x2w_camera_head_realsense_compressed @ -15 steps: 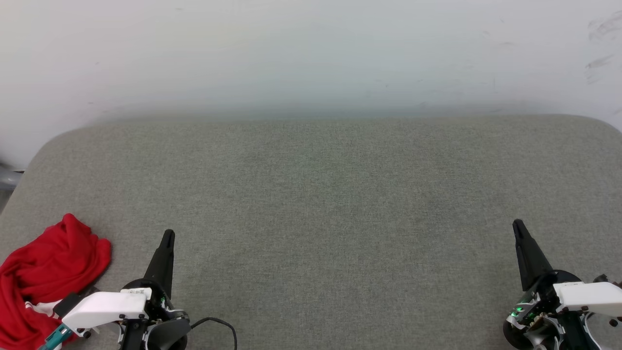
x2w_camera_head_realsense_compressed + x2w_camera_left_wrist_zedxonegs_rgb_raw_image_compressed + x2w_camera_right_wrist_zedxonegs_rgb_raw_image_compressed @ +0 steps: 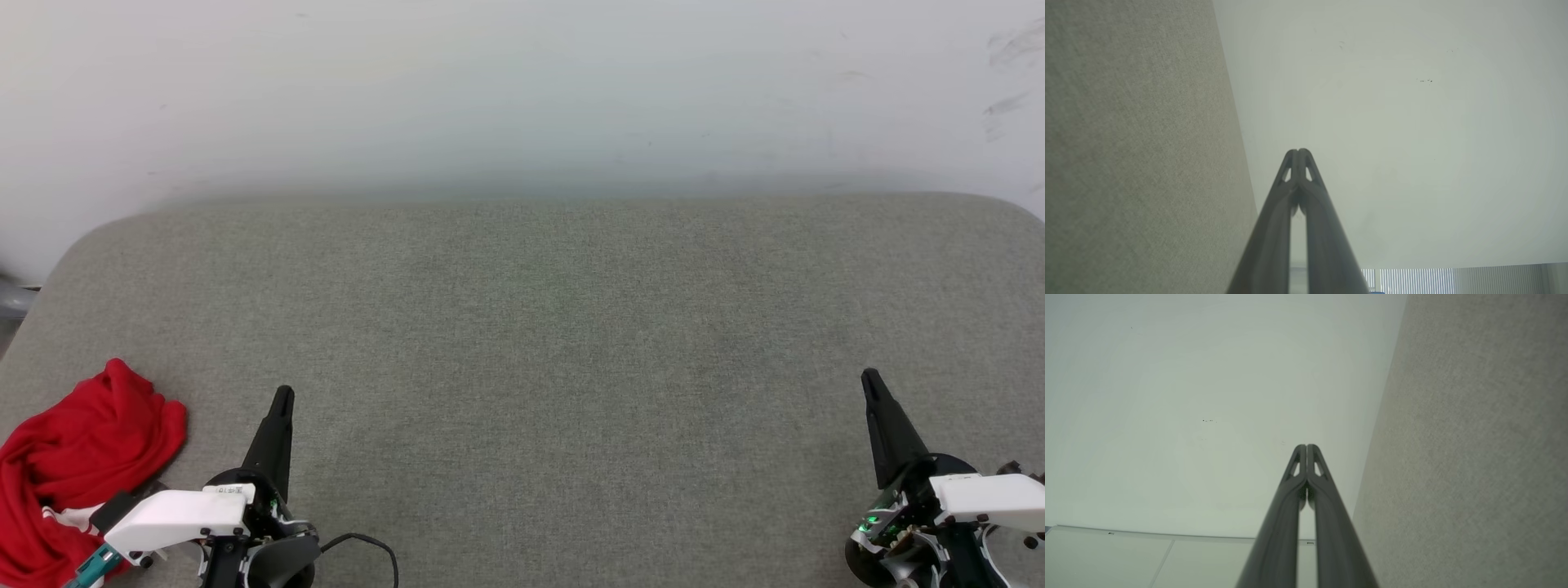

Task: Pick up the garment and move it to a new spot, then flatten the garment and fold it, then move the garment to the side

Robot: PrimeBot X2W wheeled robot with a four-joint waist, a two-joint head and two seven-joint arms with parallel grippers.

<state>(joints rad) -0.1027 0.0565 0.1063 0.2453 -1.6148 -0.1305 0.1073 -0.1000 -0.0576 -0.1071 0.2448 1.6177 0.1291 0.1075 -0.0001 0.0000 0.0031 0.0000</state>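
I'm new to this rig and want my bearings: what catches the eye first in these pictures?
The red garment, crumpled in a heap at the near left edge of the grey padded surface, stands out at once. Just right of it the left pincer points forward, shut and empty; the right pincer, also shut, sits at the far lower right.
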